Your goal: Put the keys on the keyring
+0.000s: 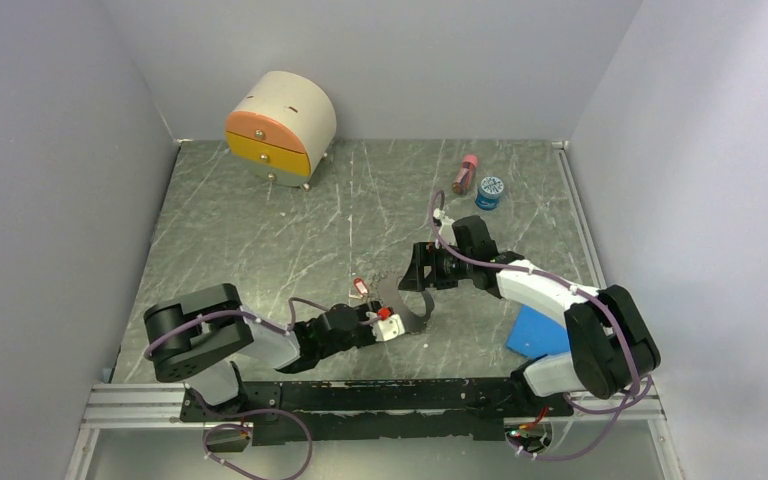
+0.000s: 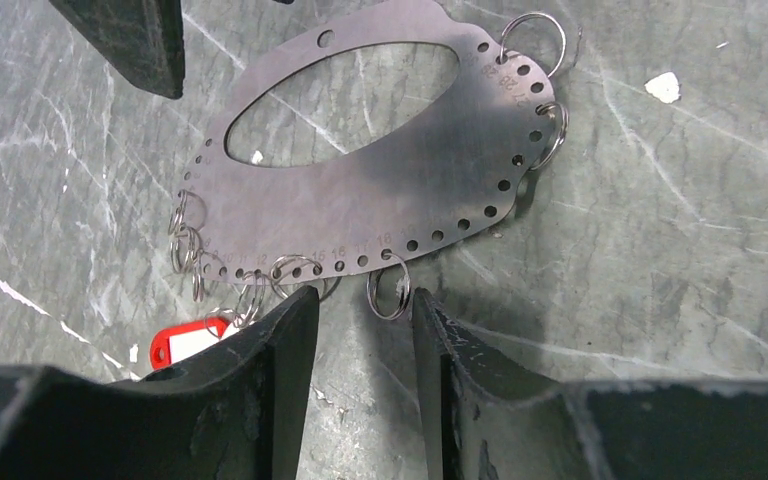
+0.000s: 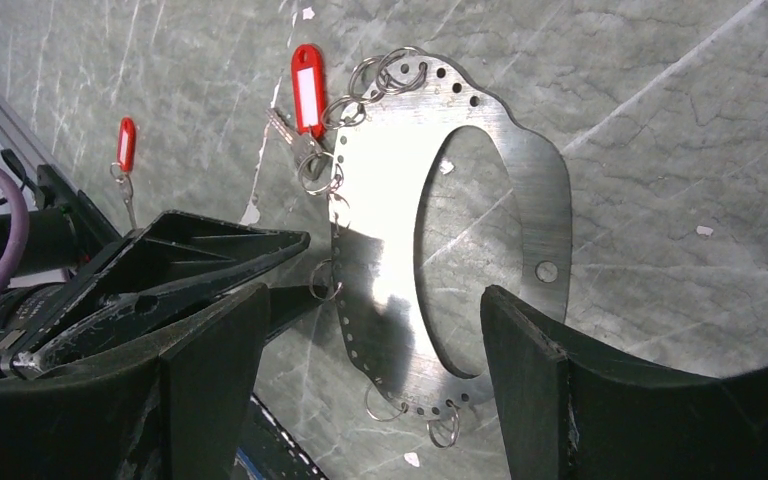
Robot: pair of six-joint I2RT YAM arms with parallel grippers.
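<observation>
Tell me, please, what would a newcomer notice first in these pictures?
Mid-table lies a flat metal keyring plate with an oval cut-out, its punched edge hung with small split rings. Red-tagged keys lie close to it, and a round-topped drawer box stands at the far left.

Grey marbled table [image 1: 260, 230], pale walls [image 1: 410, 60]

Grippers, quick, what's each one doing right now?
Left gripper: closing, holding nothing.
Right gripper: open wide over the flat metal keyring, not gripping it.
</observation>
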